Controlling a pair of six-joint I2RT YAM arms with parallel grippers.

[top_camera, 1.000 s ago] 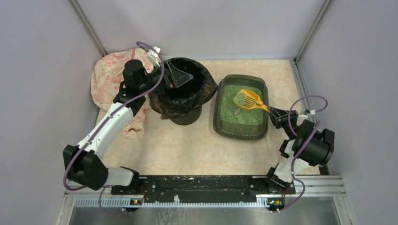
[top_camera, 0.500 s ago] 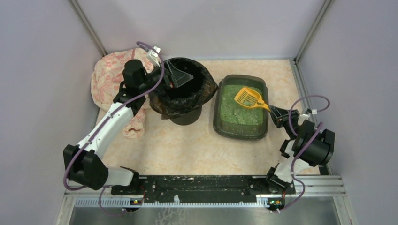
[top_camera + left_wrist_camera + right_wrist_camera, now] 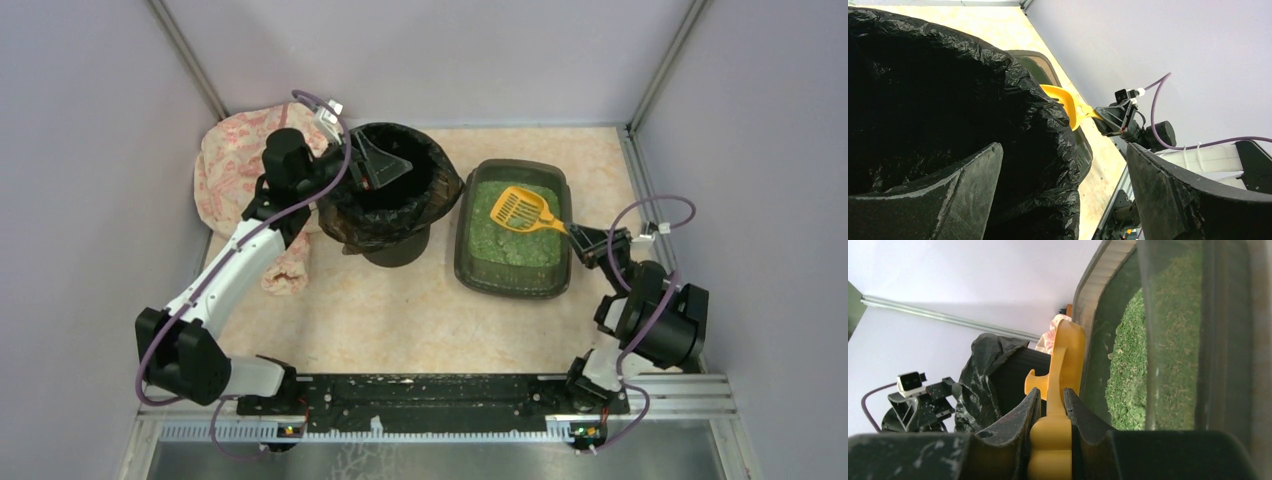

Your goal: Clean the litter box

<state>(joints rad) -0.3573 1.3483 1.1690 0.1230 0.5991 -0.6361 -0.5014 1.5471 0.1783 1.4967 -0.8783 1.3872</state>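
Litter box [image 3: 512, 284]: shallow dark grey-green rectangular plastic tray holding green granules. It sits on the beige bench [image 3: 400, 320] just right of the bin, almost touching it.
Round bin with crumpled black bag liner [image 3: 350, 225]: mouth open.
Pink patterned cloth [image 3: 225, 165]: bunched up left of the bin.
Yellow slotted plastic scoop [image 3: 520, 208]: right of the bin, over the granules, blade pointing at the bin. Looks lifted clear of the litter. Can't tell if it carries a load.
Right claw [image 3: 585, 240]: clenched on the scoop's handle end, beyond the tray's edge farthest from the bin.
Left claw [image 3: 385, 160]: spread wide at the bin's rear-left rim, grasping nothing.

My read: this is the carry to the bin. Keep the blade level and give it a short shake over the tray so loose granules sift back. Clear the tray wall and the bag rim, then tip only once over the bin's mouth. Stay off the left claw.
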